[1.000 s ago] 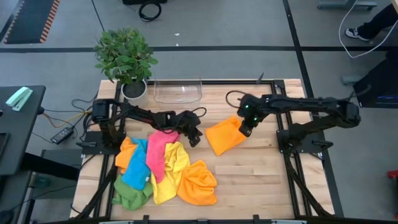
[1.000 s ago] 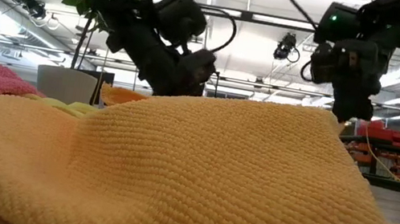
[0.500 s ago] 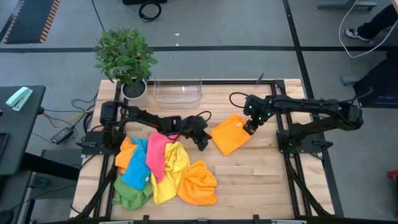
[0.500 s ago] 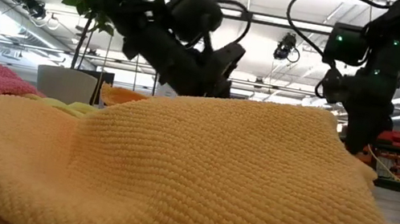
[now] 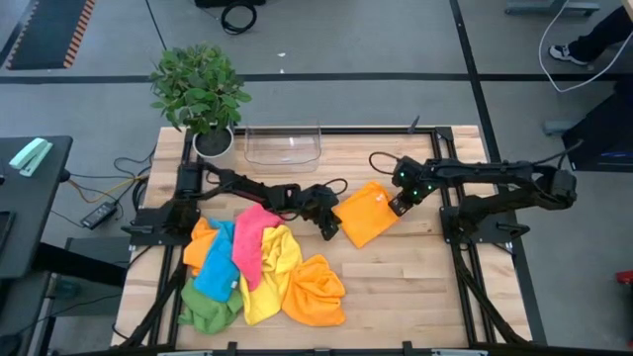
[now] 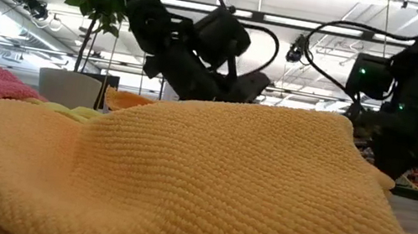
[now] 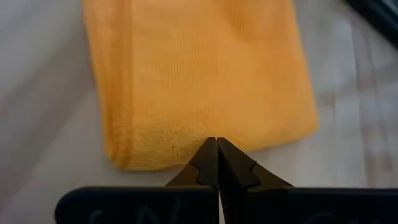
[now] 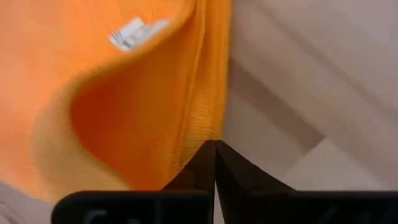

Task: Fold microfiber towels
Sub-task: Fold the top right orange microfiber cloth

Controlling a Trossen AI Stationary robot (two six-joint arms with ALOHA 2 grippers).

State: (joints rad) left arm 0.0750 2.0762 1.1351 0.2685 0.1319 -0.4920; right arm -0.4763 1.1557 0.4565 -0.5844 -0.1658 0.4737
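Wooden tabletop carries everything, and nearest the low camera lies a heap of unfolded microfiber towels, with a yellow-orange one filling that view and pink, blue, green and orange ones bunched on the table's left side. Farther in, near the middle, the folded orange towel lies flat as a compact rectangle; a second ago it sat a little farther left and less skewed, so it has been nudged and turned. At its left edge sits the left gripper, its fingers pressed together and empty, tips just at the towel's hem; that arm has reached rightward from the pile over the last second. At the towel's far right corner sits the right gripper, fingers together with the cloth's edge beside the tips, and I cannot tell whether any fabric is pinched. By my reading this towel's fold is finished and only being tidied, with the heap remaining. Beyond them stand a clear plastic tray and a potted plant at the table's far edge.
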